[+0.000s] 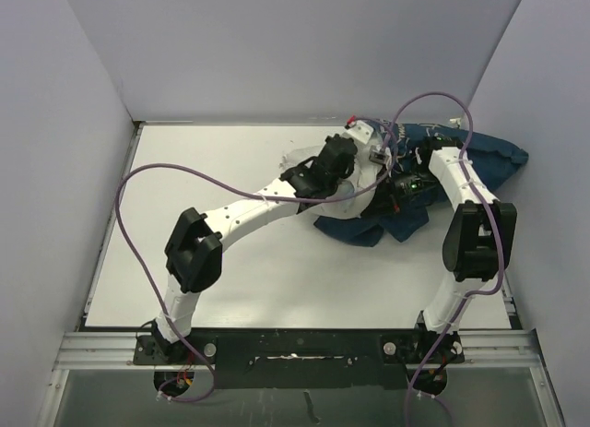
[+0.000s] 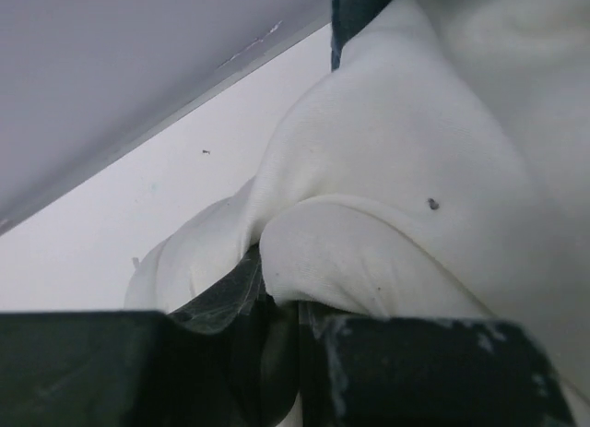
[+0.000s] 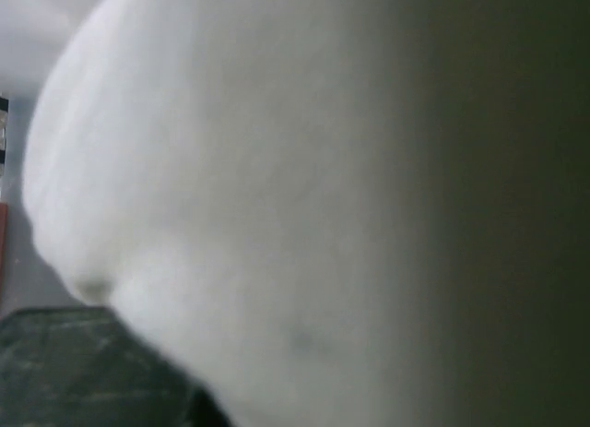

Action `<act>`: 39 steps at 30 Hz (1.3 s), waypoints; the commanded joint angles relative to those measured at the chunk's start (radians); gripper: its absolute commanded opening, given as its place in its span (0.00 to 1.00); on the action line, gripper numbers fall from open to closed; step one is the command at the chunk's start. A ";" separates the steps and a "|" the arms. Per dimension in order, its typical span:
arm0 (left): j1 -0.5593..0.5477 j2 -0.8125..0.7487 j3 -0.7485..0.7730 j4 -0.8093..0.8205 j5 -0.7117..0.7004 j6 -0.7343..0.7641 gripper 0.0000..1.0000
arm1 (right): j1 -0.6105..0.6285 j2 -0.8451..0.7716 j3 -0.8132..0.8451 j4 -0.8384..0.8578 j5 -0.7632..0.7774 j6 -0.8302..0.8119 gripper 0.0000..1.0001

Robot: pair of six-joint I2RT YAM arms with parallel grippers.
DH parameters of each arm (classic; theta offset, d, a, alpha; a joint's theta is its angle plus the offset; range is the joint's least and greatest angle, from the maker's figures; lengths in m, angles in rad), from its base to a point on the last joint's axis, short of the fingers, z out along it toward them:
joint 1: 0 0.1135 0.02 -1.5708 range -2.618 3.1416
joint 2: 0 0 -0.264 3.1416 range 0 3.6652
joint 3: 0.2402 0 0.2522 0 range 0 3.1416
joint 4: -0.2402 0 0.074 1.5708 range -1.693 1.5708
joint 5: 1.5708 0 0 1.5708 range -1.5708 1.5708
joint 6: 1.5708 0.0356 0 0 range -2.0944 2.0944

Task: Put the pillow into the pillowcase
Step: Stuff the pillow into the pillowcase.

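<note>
**Pinching a fold of the soft white stuffed pillow (image 2: 396, 169) against the navy-blue fabric pillowcase (image 1: 489, 160)**

The pillow is a lumpy, matte cushion, creased into rounded bulges. In the top view it lies toward the far right of the pale, smooth surface (image 1: 230, 150). Its right part is lost among the crumpled folds of the pillowcase, and its left end shows bare past the left arm. The pillowcase is limp and rumpled. It spreads toward the right wall, with a loose flap hanging toward the near side, and faint cream markings show on the cloth.

The left arm runs low and long from its base at the near edge, slanting across the surface with its wrist over the pillow. The left gripper (image 2: 300, 326) has its dark, scuffed fingers (image 2: 433, 372) drawn close on a thick tuck of the white cover, which bulges out above them. A sliver of navy cloth shows at the top of that wrist view.

The right arm rises to a bent elbow, then folds forward and down into the bundle. The right gripper (image 1: 406, 180) is pressed together. Its wrist view is filled by blurred white padding, so I cannot tell whether it grips any cloth.
</note>
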 commanded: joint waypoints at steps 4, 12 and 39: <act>-0.072 -0.177 -0.178 0.188 0.101 -0.106 0.00 | 0.211 -0.011 0.197 -0.202 -0.243 -0.132 0.00; 0.035 -0.499 -0.478 0.193 0.161 -0.400 0.00 | 0.477 0.150 0.671 -0.201 -0.216 -0.070 0.00; 0.323 -0.523 -0.966 0.645 0.705 -0.974 0.00 | 0.543 0.238 0.477 1.196 -0.329 1.454 0.00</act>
